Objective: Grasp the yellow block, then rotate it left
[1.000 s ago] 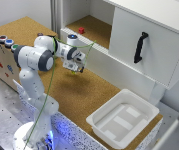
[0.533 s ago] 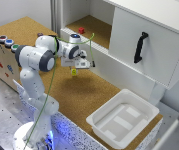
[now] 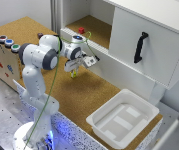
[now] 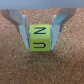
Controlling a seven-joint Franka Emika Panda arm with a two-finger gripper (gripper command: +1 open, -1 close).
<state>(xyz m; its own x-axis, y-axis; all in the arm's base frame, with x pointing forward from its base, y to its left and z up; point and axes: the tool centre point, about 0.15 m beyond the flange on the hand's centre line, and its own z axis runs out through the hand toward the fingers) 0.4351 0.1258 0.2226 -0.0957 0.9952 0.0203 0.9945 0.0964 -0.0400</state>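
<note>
My gripper is closed on the yellow block, one finger pressed against each of two opposite faces. In the wrist view the block's face carries dark lettering, with an "N" and a "U" legible, so it is not plain.

Change since one second ago: the arm has lowered slightly and the gripper's orientation has shifted. In the exterior view the gripper now hangs above the cork-covered table, just in front of the white cabinet, with the block showing as a yellow-green speck between the fingertips. The cork below the block appears clear of it, so I judge the block to be airborne.

Meaning for the task: the grasp step looks complete. The rotation to the left appears to be well under way.

The small red block rests inside the open cabinet compartment, well apart. The white tray sits near the table edge.
</note>
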